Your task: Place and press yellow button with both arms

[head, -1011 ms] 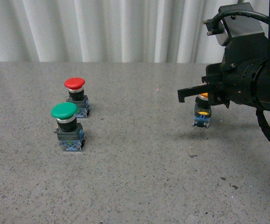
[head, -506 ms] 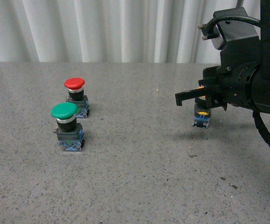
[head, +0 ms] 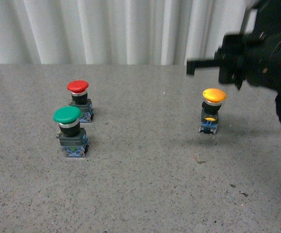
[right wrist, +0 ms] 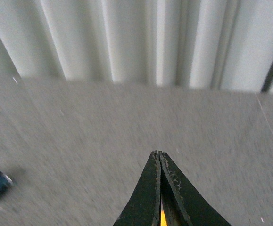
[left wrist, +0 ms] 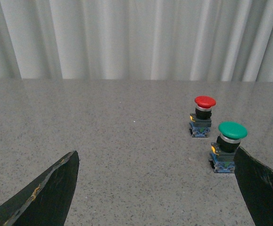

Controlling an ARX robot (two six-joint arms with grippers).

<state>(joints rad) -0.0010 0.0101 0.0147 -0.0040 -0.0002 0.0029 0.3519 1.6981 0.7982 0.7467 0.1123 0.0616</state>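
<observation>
The yellow button [head: 212, 109] stands upright on the grey table [head: 145, 184], right of centre, with its yellow cap uncovered. My right gripper [head: 190, 66] hangs above and slightly behind it, shut, fingers pointing left and touching nothing. In the right wrist view, which is blurred, the shut gripper [right wrist: 158, 154] shows over the table, with a sliver of yellow [right wrist: 162, 218] behind the fingers. In the left wrist view my left gripper [left wrist: 155, 197] is open and empty, its two fingers [left wrist: 46, 197] wide apart low over the table. The left arm is out of the front view.
A green-capped button [head: 70, 131] and a red-capped button [head: 79, 100] stand close together at the left; both also show in the left wrist view, green button [left wrist: 228, 147] near one finger, red button [left wrist: 203, 116] beyond it. A white curtain [head: 106, 29] hangs behind the table.
My right gripper has lifted up off the yellow button's cap, which it covered before. The button stays in place and the other buttons have not moved.
</observation>
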